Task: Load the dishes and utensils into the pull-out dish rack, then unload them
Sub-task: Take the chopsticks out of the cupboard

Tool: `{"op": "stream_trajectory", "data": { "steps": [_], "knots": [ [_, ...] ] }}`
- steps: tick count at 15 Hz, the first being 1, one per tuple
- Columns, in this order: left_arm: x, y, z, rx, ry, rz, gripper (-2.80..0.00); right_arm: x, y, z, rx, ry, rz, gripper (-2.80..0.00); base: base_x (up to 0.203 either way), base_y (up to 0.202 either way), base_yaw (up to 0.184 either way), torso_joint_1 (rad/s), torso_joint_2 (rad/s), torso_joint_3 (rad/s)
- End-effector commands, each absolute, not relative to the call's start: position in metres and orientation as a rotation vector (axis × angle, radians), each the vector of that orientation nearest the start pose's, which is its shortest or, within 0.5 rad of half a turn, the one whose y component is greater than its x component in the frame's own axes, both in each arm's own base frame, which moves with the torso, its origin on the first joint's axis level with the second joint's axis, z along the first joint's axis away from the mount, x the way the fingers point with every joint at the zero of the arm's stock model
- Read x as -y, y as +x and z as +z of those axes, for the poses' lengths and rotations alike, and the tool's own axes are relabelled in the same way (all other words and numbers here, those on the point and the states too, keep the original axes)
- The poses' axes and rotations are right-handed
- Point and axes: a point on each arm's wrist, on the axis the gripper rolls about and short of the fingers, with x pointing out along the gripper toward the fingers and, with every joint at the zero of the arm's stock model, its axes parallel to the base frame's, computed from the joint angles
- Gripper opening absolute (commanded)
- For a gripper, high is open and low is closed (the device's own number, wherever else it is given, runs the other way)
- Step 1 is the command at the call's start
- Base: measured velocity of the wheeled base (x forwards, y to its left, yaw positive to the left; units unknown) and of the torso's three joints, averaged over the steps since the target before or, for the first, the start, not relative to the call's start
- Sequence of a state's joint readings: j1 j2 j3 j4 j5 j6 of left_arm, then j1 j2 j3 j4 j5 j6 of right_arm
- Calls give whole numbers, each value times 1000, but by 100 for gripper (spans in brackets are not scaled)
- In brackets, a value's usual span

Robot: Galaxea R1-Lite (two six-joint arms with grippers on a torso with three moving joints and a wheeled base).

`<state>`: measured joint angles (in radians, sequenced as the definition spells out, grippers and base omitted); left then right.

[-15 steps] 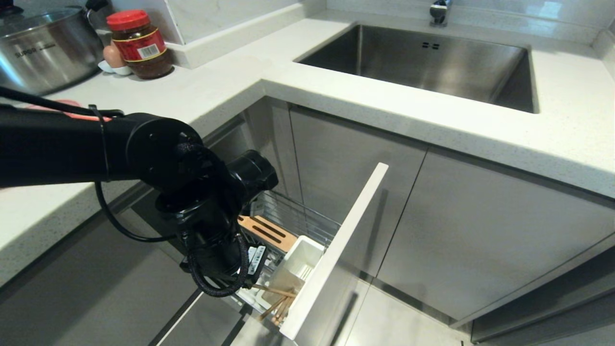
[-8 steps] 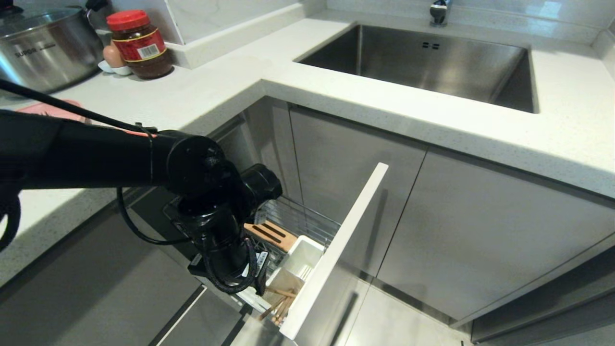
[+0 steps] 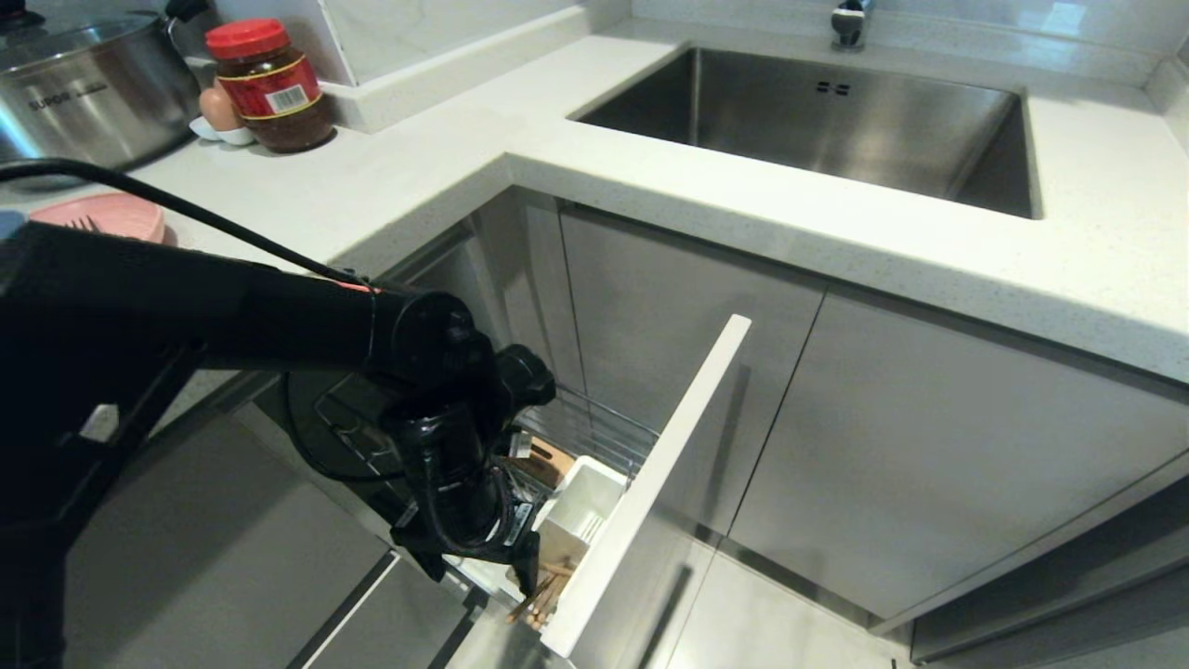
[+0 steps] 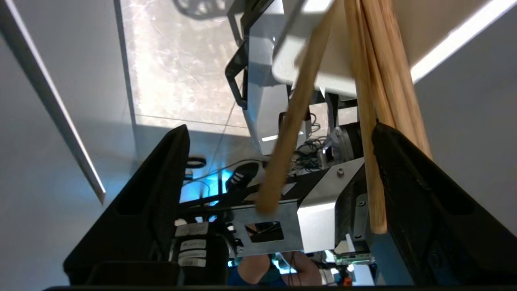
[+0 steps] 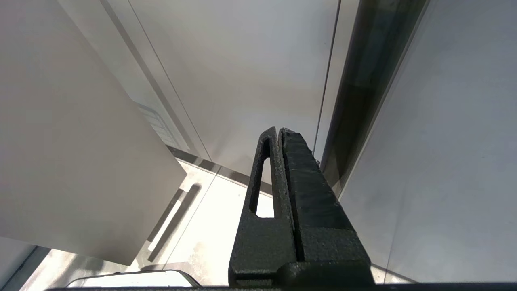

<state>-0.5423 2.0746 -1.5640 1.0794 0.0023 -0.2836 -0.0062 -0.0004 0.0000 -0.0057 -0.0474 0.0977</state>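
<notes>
The pull-out dish rack (image 3: 594,432) stands open below the counter, with its white front panel (image 3: 669,446) and a white utensil cup (image 3: 581,506). Light wooden chopsticks (image 3: 541,593) lean in the cup nearest the panel. My left gripper (image 3: 522,569) hangs over them, open. In the left wrist view the chopsticks (image 4: 369,121) stick out of the cup (image 4: 307,56) between the wide-apart fingers (image 4: 161,190), one stick loose in the gap. The pink plate (image 3: 111,212) lies on the counter at left, a fork (image 3: 82,224) on it. The bowl is out of view. My right gripper (image 5: 278,131) is shut, parked by the cabinet fronts.
A steel pot (image 3: 84,88), a red-lidded jar (image 3: 271,84) and an egg (image 3: 218,109) stand at the counter's back left. The steel sink (image 3: 817,121) is at the back right. Grey cabinet doors (image 3: 929,465) flank the rack. A person's shoe (image 4: 240,178) shows on the floor.
My left arm has sunk and shifted toward the white panel, uncovering the pink plate. The chopstick that lay across under the gripper now leans in the cup with the others.
</notes>
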Motion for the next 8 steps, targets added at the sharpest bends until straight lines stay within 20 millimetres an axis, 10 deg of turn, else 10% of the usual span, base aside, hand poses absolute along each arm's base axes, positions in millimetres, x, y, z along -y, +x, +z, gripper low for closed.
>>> {"op": "stream_trajectory", "data": {
  "steps": [1,8],
  "knots": [
    [173,290,132,-1602,212,-183,0,1,-23,76,12,98,-53,-280,0,0,0,0,0,0],
    [173,292,132,-1594,202,-180,0,1,-23,76,12,98,-53,-280,0,0,0,0,0,0]
  ]
}}
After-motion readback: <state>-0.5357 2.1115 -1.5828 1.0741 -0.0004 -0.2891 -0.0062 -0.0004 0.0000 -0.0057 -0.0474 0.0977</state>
